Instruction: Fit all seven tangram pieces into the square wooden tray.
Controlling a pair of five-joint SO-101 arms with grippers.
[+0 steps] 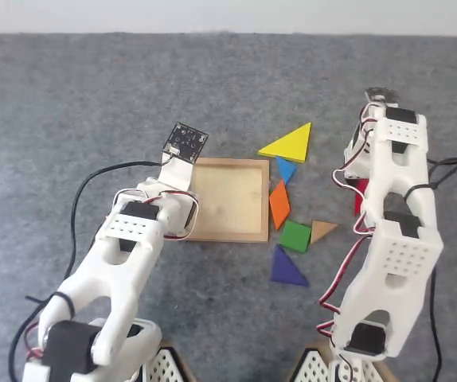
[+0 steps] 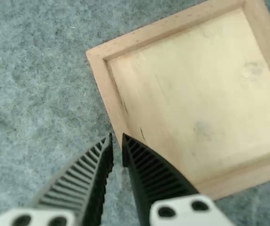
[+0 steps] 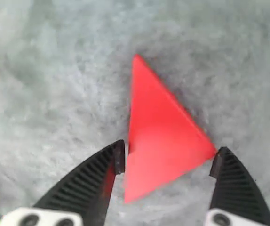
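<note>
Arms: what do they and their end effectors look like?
Both the left arm and right arm have white shells with perforated panels, black motors and thin red, white and black wires. The left end effector and right end effector have black ribbed fingers on white mounts.

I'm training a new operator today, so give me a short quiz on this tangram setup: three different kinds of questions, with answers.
1. True or false: the wooden tray already holds a piece.
2. Which piece lies between the open fingers of the right claw? A yellow triangle; B red triangle; C green square.
3. Fill in: the left claw, by the tray's rim, is ____ (open or shut).
Key: 1 false; 2 B; 3 shut.
</note>
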